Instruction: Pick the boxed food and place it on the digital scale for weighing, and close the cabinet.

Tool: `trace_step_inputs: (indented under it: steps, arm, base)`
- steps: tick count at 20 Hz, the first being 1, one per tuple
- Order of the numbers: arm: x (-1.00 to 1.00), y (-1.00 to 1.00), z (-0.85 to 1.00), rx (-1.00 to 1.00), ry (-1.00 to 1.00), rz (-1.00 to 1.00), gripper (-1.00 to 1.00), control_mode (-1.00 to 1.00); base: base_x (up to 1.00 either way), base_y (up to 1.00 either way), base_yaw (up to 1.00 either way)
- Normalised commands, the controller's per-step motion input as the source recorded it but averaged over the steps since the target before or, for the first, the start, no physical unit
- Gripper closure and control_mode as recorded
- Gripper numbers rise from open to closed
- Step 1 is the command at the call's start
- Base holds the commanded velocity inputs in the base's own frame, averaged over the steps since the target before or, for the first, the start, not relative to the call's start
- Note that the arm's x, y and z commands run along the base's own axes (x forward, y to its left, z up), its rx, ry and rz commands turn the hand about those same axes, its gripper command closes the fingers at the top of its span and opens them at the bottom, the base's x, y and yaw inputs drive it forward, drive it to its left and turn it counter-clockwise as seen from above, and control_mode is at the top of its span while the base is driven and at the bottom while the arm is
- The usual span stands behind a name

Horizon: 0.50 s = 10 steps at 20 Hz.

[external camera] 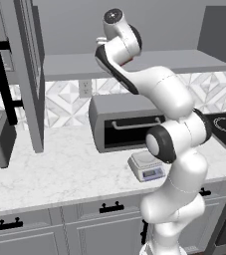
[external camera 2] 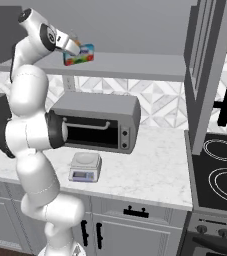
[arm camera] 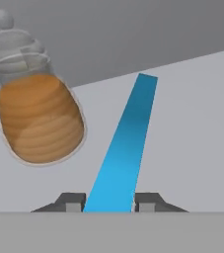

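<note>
The pincer (arm camera: 109, 201) is drawn in narrow, its two dark fingertips (arm camera: 72, 201) pressed against either side of the boxed food (arm camera: 124, 148), which runs edge-on up the hand view as a blue strip between them. In the right base view the same box (external camera 2: 80, 55) shows its broad printed face, red, green and yellow with a white patch, pinched at the end of the gripper (external camera 2: 73, 49) and sitting at the level of the open cabinet's (external camera 2: 205, 75) grey shelf (external camera 2: 135, 66). Whether its lower edge touches the shelf cannot be told.

Just beside the box on that shelf stands an orange bottle (arm camera: 37, 113) with a pale ribbed cap, tilted in the hand view and apart from the fingertips.

The cabinet door (external camera: 27, 74) stands swung out, its long black bar handle (external camera: 0, 74) facing the room.

Below, on the marble counter (external camera: 59, 174), the digital scale (external camera 2: 86, 167) sits in front of the toaster oven (external camera 2: 97, 122), its top plate bare.
</note>
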Motion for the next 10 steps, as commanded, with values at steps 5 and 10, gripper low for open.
trace_step_inputs:
  steps: [5, 10]
  arm:
    - [-0.01, -0.03, -0.27, 0.0, -0.01, 0.0, 1.0, -1.0]
    - [-0.85, 0.21, -0.07, 0.0, -0.19, 0.0, 1.0, -1.0]
  base:
    - [0.0, 0.0, 0.0]
    - [0.0, 0.0, 0.0]
